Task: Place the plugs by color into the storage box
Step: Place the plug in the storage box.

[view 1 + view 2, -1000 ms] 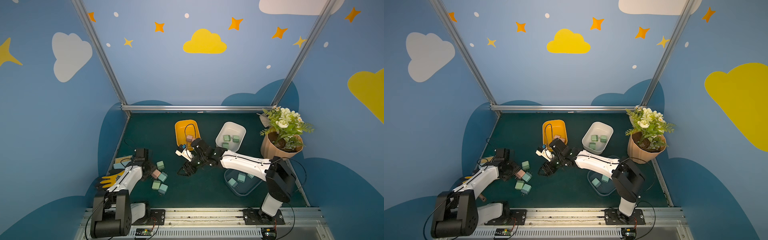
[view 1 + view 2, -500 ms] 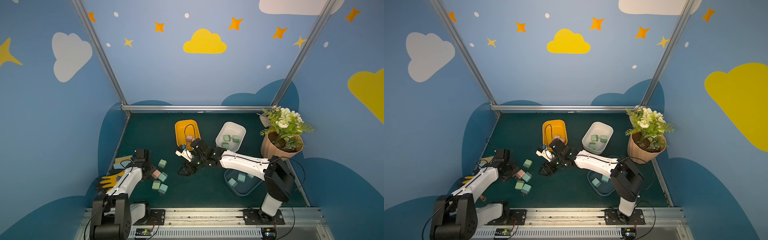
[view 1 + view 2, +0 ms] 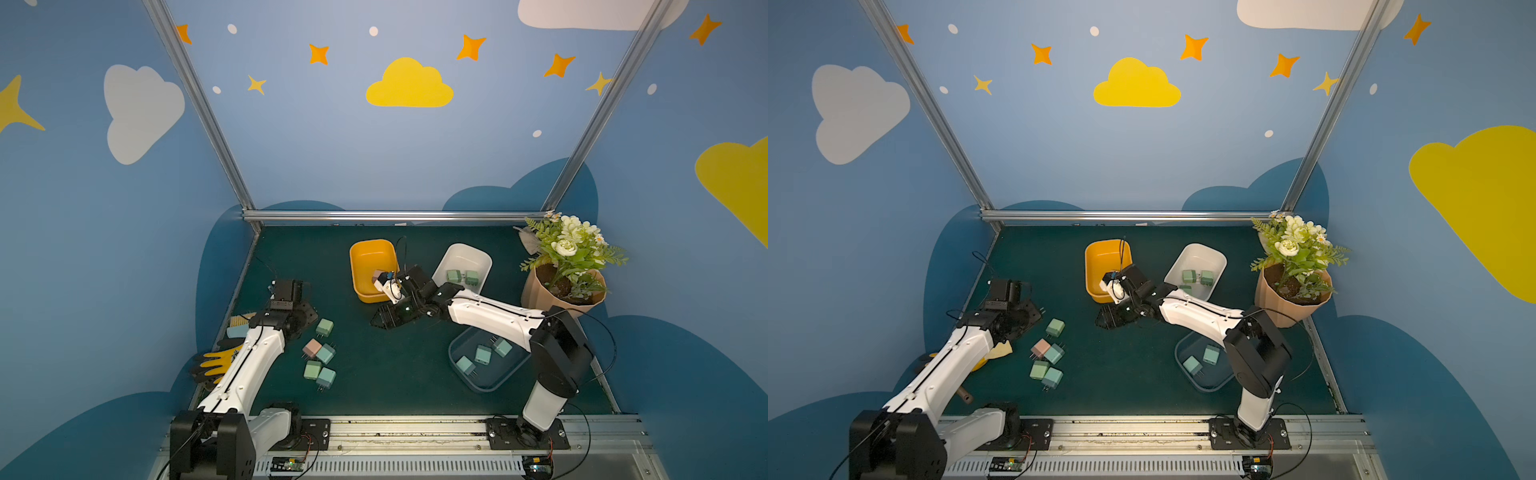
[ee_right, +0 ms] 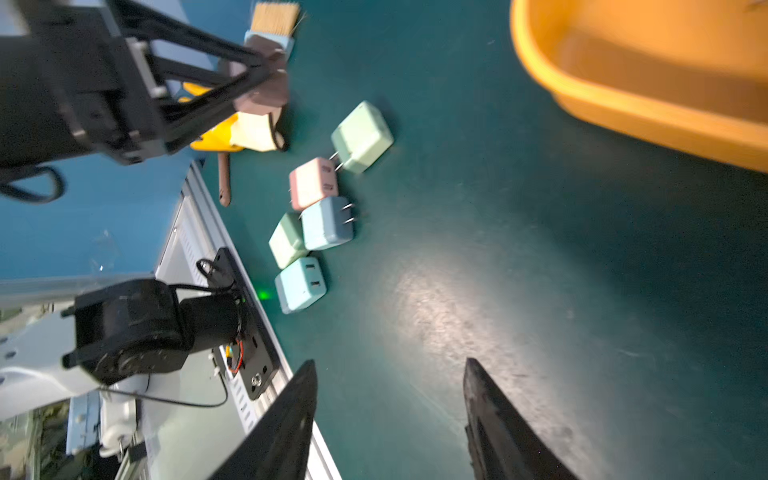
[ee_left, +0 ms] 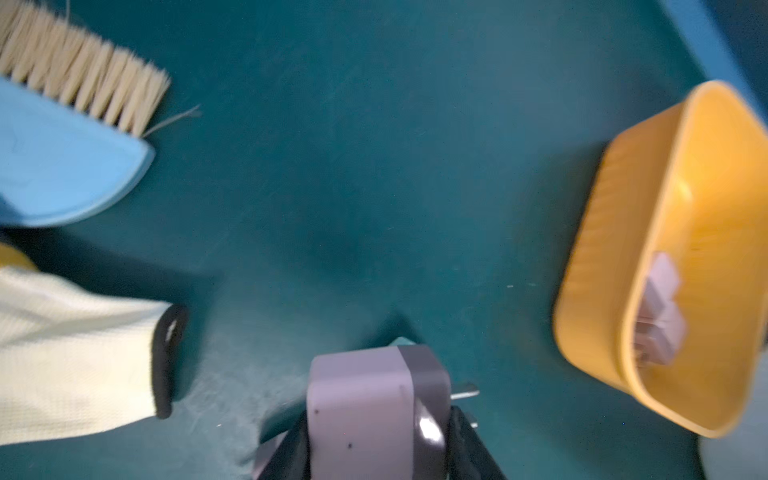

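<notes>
Left gripper [image 5: 378,436]: jaws just clamped on pastel pink rounded-cube plug [image 5: 357,399]. Right gripper [image 4: 390,362]: jaws apart, empty, narrowing. Meaning: pink plug likely bound for yellow plastic box [image 5: 598,257]; five loose plugs [image 3: 325,353] remain.

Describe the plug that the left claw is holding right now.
The pink plug is a small rounded cube, smooth matte plastic by its look, with a few dark specks on one face. Two metal prongs stick out sideways, toward the yellow box. The left claw is shut on it, a finger on each of two opposite sides. It appears lifted clear of the green mat; nothing else touches it.
</notes>
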### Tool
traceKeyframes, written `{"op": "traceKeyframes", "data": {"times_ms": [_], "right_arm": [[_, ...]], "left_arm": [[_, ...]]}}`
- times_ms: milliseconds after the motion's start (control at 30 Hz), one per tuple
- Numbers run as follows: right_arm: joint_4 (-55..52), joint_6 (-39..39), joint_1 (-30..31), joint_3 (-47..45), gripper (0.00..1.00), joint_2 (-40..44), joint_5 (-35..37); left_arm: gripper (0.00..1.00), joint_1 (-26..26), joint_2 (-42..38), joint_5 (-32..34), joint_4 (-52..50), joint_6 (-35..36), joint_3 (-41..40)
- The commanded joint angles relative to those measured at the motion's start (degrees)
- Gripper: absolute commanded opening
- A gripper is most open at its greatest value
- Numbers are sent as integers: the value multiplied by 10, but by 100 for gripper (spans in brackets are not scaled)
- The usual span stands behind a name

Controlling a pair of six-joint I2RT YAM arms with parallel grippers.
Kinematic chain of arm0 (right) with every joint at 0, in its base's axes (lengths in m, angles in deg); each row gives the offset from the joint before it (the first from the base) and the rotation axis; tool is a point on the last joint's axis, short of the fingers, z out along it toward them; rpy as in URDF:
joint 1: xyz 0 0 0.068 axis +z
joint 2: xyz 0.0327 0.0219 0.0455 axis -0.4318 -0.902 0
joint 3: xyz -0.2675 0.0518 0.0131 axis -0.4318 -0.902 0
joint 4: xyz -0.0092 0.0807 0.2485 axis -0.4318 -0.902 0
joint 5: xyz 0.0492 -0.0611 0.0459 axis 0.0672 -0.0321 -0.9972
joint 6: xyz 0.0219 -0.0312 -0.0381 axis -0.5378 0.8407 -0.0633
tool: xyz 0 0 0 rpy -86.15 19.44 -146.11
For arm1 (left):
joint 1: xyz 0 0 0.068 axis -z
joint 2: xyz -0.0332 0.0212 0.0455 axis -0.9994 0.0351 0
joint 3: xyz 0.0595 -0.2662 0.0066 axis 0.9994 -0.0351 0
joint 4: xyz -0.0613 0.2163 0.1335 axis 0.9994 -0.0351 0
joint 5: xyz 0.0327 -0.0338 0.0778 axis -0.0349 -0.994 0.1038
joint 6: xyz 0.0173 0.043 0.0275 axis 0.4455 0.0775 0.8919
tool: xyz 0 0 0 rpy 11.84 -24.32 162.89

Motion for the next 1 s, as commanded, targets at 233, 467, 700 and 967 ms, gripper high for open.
{"op": "traceKeyframes", "data": {"times_ms": [233, 467, 700, 967], "right_arm": [[50, -86, -49, -79, 57, 100, 44], [48, -84, -50, -113, 57, 137, 76], [58, -103, -50, -157, 56, 165, 90], [52, -96, -48, -171, 56, 181, 109]], "left_arm": [[42, 143, 246, -22, -17, 88, 277], [45, 166, 453, -60, -67, 131, 483], [47, 165, 566, -42, -98, 147, 602], [66, 172, 563, -38, -133, 137, 650]]}}
